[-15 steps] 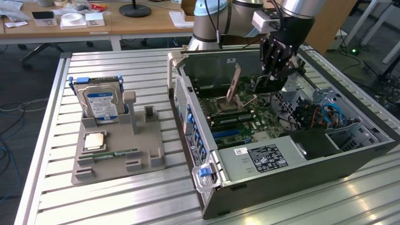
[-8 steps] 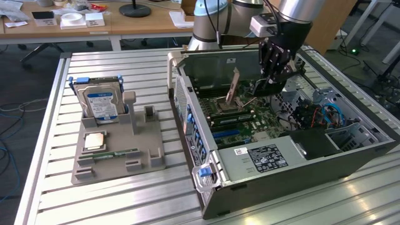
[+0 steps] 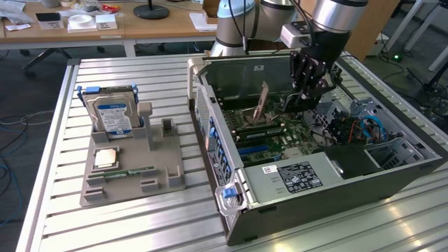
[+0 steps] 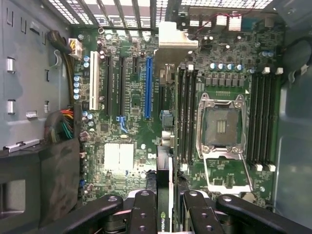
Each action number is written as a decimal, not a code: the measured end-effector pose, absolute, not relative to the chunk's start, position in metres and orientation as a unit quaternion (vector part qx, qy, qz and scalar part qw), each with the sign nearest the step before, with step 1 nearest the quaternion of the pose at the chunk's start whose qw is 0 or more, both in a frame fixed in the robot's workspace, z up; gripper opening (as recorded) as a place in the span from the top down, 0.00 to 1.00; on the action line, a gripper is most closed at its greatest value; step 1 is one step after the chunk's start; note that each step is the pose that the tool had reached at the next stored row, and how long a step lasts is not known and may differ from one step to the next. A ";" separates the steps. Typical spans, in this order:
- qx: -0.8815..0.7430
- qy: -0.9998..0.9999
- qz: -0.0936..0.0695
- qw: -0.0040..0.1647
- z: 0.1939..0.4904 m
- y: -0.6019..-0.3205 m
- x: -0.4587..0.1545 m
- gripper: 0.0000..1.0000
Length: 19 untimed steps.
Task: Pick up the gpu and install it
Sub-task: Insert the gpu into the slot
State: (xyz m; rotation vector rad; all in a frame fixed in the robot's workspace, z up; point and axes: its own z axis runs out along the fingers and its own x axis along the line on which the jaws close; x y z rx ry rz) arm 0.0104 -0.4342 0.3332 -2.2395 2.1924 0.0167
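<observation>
My pincer (image 4: 166,197) pinches the gpu (image 3: 263,102) at one end, card on edge inside the open computer case (image 3: 315,205), over the motherboard (image 4: 122,151), just beside the blue slot (image 4: 147,87).

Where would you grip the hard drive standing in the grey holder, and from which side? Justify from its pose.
Grip the hard drive by its upper end, across the broad faces, coming down from above. It stands upright in the grey holder, which covers its lower end, so the top is likely the freest part.
</observation>
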 end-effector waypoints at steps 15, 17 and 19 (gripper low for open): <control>-0.715 0.699 0.001 0.008 0.312 -0.440 -0.004 0.74; -0.715 0.699 0.000 0.009 0.310 -0.440 -0.007 0.74; -0.715 0.699 -0.001 0.010 0.308 -0.441 -0.010 0.74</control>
